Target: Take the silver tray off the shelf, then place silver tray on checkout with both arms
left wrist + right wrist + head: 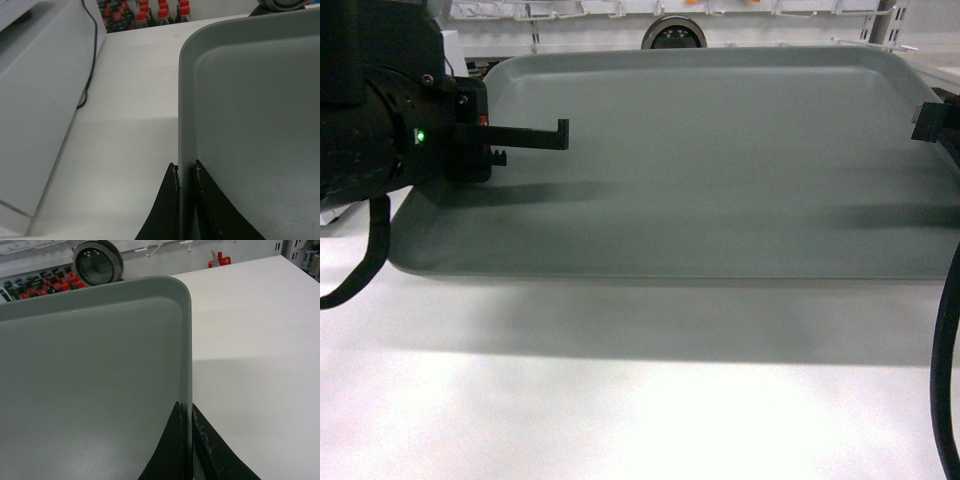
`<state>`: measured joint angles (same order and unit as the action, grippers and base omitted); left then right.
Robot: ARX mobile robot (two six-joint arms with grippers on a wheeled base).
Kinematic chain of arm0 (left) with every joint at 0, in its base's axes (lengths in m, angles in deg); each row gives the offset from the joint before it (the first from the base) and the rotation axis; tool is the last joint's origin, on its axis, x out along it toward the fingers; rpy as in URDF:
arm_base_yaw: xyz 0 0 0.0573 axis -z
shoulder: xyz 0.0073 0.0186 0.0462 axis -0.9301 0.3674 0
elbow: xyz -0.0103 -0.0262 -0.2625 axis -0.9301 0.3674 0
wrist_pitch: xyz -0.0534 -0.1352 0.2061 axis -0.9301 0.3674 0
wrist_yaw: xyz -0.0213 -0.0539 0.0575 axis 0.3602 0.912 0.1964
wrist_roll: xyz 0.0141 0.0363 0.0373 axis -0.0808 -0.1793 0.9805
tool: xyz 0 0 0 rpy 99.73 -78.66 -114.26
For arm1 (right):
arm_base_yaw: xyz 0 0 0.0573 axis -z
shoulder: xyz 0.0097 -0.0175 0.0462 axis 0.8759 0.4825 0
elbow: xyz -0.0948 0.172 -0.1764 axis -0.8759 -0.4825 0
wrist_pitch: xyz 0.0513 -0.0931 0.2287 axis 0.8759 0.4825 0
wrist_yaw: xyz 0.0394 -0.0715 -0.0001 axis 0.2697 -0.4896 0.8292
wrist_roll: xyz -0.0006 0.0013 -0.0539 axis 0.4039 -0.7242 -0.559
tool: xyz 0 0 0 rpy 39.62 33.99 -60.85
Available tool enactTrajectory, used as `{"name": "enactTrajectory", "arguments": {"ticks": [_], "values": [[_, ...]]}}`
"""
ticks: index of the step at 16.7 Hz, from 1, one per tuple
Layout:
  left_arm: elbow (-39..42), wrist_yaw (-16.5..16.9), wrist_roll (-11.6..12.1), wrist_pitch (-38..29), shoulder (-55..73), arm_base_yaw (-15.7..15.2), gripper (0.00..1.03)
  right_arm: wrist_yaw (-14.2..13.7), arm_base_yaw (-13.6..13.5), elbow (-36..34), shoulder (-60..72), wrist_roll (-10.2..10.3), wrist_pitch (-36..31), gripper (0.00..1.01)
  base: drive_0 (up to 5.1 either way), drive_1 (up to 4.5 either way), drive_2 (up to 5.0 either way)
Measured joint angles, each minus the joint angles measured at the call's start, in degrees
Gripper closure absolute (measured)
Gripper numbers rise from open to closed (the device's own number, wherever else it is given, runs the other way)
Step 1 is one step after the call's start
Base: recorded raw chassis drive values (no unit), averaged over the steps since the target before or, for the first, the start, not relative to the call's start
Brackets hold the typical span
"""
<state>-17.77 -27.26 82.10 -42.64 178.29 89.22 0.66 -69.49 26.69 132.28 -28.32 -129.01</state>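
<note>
One silver tray (720,160) and two claws are in play. The tray hangs level above the white worktop (620,400), its shadow falling on the surface beneath, so it looks held clear rather than set down. The left claw (186,172) pinches the tray's left rim, one finger outside the rim and one inside; the right claw (189,412) pinches the right rim the same way.

The head view takes in most of the tray at once, with the left claw (525,140) reaching in over the tray's left side and only a small part of the right claw (930,120) at the right edge. One round-headed scanner (673,33) stands beyond the tray's far rim.

The left wrist view adds a white box (45,100) along the worktop's left side, a black cable (92,55) running down beside it, and rows of red-capped bottles (145,15) past the far edge. The right wrist view shows the scanner (97,261) close up and a small red object (220,260) beyond the worktop's far edge.
</note>
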Motion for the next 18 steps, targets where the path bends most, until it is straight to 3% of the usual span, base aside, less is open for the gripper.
{"name": "enactTrajectory", "arguments": {"ticks": [4, 8, 9, 10, 18], "values": [[-7.9, 2.4, -0.3, 3.7, 7.6, -0.2, 0.99, 3.0, 3.0, 5.7, 5.7, 0.0, 5.0, 0.99, 0.0, 0.00, 0.0], [-15.6, 2.9, -2.5, 10.2, 13.4, -0.4, 0.99, 4.4, 4.6, 15.7, 13.7, -2.4, 11.7, 0.99, 0.0, 0.00, 0.0], [-18.1, 3.0, -3.2, 12.0, 15.3, -0.7, 0.99, 5.1, 4.8, 19.7, 16.7, -3.6, 13.8, 0.99, 0.0, 0.00, 0.0], [-20.3, 2.9, -4.5, 15.9, 17.5, -1.1, 0.99, 5.4, 5.0, 25.0, 21.4, -7.0, 17.2, 0.99, 0.0, 0.00, 0.0], [-20.3, 2.3, -5.2, 17.4, 19.2, -1.5, 0.99, 4.5, 4.2, 25.7, 24.2, -8.2, 17.2, 0.99, 0.0, 0.00, 0.0]]}}
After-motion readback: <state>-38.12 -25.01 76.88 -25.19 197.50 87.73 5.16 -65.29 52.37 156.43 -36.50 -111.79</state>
